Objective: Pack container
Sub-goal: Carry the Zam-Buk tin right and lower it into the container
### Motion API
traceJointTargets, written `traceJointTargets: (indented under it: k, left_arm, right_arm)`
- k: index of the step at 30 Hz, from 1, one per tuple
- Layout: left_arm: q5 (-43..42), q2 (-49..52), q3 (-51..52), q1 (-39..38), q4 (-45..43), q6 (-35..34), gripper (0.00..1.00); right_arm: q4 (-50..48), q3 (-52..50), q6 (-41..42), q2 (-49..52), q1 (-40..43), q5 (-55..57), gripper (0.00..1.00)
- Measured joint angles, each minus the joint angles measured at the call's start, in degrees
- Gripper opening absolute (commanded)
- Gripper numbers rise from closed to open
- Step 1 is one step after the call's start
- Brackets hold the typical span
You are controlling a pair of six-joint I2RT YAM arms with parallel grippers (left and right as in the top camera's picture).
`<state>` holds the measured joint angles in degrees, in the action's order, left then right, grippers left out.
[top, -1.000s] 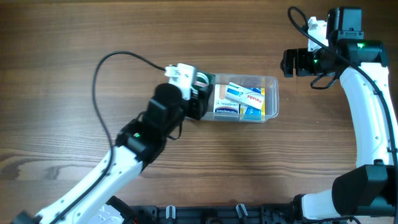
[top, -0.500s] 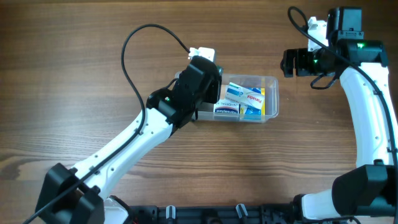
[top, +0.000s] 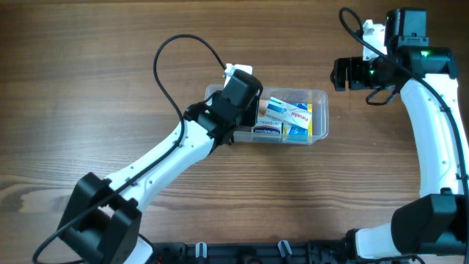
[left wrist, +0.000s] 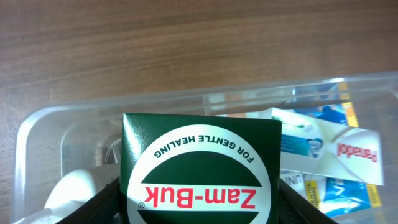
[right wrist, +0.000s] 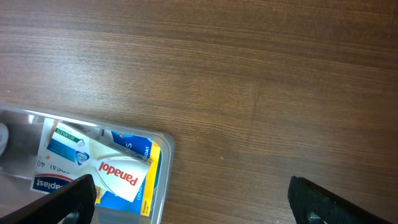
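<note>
Placing step: gripping the Zam-Buk box (left wrist: 200, 168) in the left pincer (left wrist: 199, 210), over the left end of the container (top: 325, 114) at mid-counter (top: 110, 44). Holding the right pincer (right wrist: 193, 205) wide, empty, well apart. Next, probably: lower into the free corner, then release.

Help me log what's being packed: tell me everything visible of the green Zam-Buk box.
The Zam-Buk box looks like dark green card, its face bearing a white ring, "FOR GENTLE HEALING" and a red name, upside down in the wrist view. The left gripper clamps its sides, holding it over one end of the clear container.
</note>
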<state>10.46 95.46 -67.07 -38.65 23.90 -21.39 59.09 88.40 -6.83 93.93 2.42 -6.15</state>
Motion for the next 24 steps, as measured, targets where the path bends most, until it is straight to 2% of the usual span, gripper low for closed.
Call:
traceJointTargets:
  k: [9,19,24]
  left_arm:
    - [0.1,5.0,0.0,-0.1,-0.7,-2.6,0.41]
    - [0.1,5.2,0.0,-0.1,-0.9,-3.9,0.41]
    - [0.1,6.9,0.0,-0.1,-1.0,-4.2,0.47]
  right_arm:
    - [0.0,0.0,0.0,0.0,0.0,0.0,1.00]
    - [0.0,0.0,0.0,0.0,0.0,0.0,1.00]
    - [0.0,0.0,0.0,0.0,0.0,0.0,1.00]
